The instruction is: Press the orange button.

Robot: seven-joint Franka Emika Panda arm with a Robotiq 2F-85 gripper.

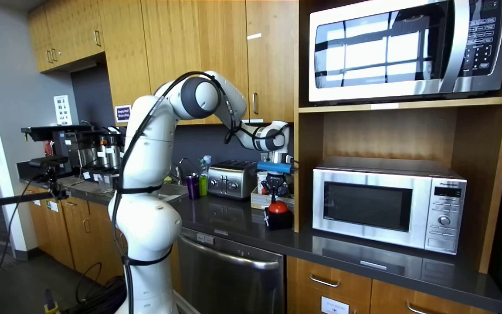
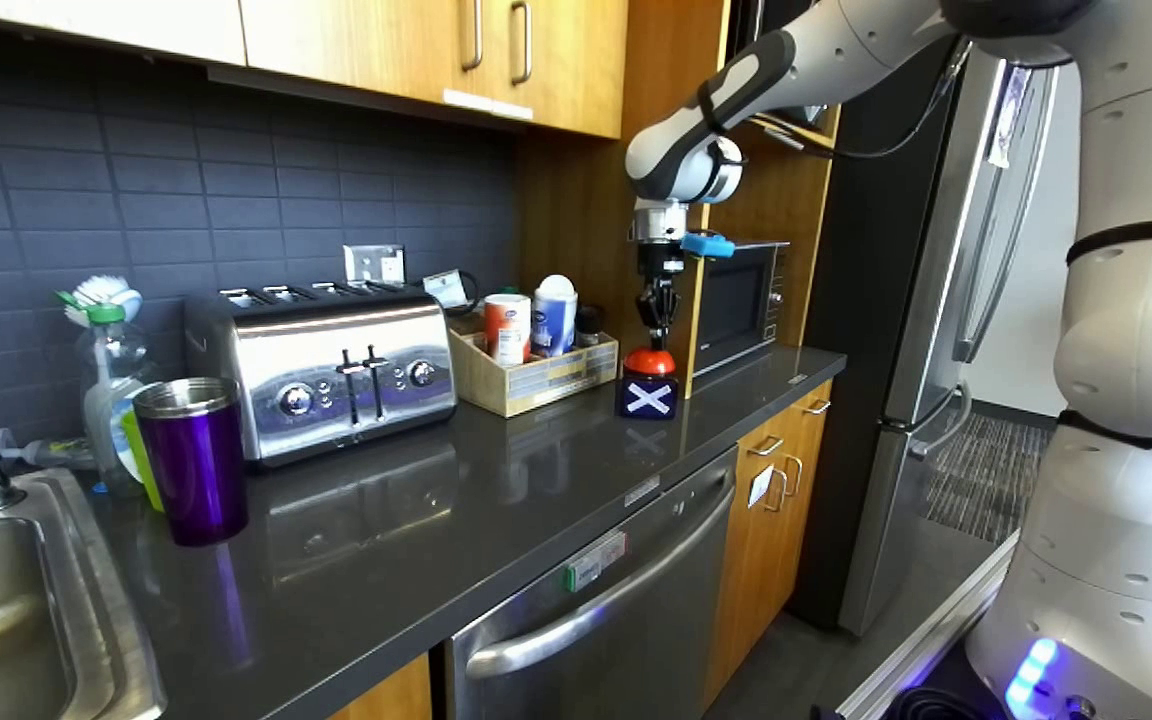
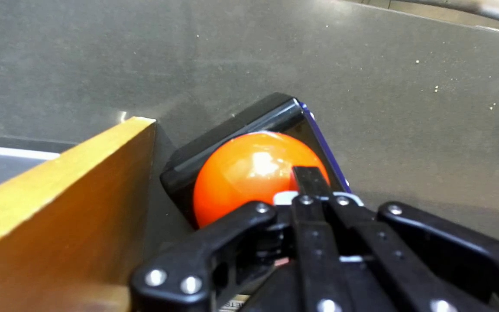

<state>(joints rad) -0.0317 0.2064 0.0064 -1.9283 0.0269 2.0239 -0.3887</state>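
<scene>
The orange button [image 1: 278, 207] is a shiny reddish-orange dome on a black box base with a white X on one face. It stands on the dark counter and also shows in an exterior view [image 2: 647, 361] and the wrist view [image 3: 249, 169]. My gripper [image 1: 273, 199] points straight down over it, also in an exterior view [image 2: 657, 340]. In the wrist view the gripper [image 3: 312, 175] has its fingertips together with nothing between them, overlapping the dome's right side. The tips appear to meet the dome's top. I cannot tell whether it is pushed in.
A wooden panel [image 3: 85, 203] stands close beside the button. A silver microwave [image 1: 368, 205] sits beyond the panel. A box with canisters [image 2: 551, 385] is behind the button, with a toaster [image 2: 336, 370] and a purple tumbler [image 2: 198, 470] farther along the counter.
</scene>
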